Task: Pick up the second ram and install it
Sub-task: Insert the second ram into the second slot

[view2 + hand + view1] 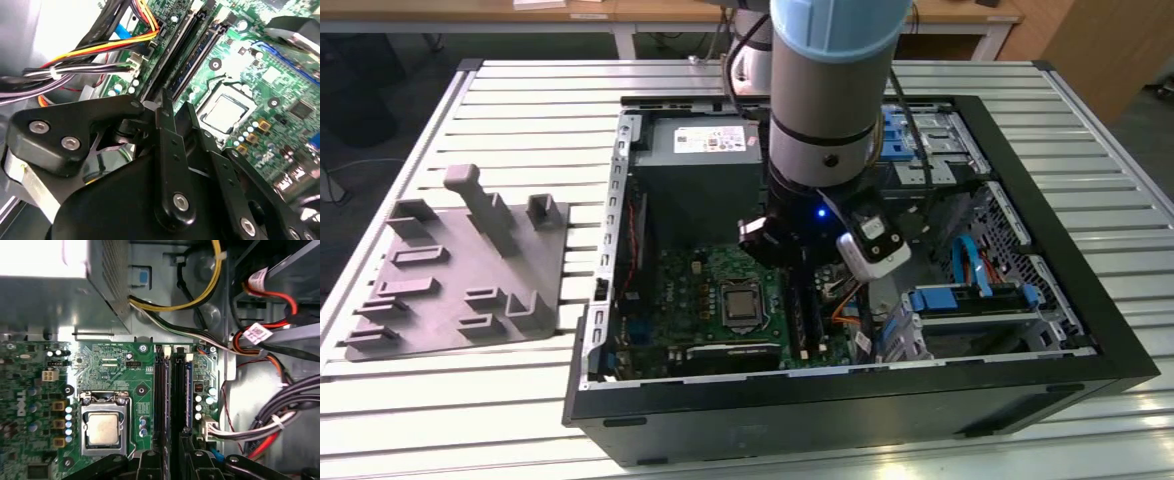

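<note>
Black gripper [167, 107] over motherboard [105, 375] slots; case wall [620, 180] near.

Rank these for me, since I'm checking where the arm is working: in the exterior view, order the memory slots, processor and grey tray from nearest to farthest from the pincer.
1. Memory slots: inside the computer case, just below the pincer.
2. Processor: beside the slots, toward the exterior view's left.
3. Grey tray: outside the case, far toward the exterior view's left.
</note>
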You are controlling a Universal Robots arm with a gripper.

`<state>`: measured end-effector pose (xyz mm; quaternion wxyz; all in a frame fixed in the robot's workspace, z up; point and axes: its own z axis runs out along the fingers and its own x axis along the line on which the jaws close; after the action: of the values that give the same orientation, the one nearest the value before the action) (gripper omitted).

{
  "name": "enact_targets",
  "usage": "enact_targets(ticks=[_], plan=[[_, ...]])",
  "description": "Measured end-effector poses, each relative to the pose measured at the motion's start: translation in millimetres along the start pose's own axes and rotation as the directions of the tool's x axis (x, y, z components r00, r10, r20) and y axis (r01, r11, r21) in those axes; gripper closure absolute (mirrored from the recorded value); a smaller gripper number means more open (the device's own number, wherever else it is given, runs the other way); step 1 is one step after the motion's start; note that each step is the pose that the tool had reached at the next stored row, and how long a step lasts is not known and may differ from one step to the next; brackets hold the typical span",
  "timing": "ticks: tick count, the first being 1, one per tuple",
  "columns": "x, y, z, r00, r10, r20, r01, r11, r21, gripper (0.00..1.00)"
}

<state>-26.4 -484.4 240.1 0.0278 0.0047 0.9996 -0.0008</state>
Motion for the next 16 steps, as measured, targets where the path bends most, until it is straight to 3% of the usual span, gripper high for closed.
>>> enact_targets(ticks=[7,9,11,16], plan=[[-0.7,0.4,-12.9,1.0,0.0,0.0001,0.0,1.0,-0.0001,0.74],[-0.9,0.4,-16.7,1.0,0.0,0.0,0.0,1.0,0.0001,0.87],[-1.1,0.5,-20.2,1.0,0.0,0.0001,0.0,1.0,0.0,0.9],[-1.1,0.5,-20.6,1.0,0.0,0.0001,0.0,1.0,-0.0001,0.9]])
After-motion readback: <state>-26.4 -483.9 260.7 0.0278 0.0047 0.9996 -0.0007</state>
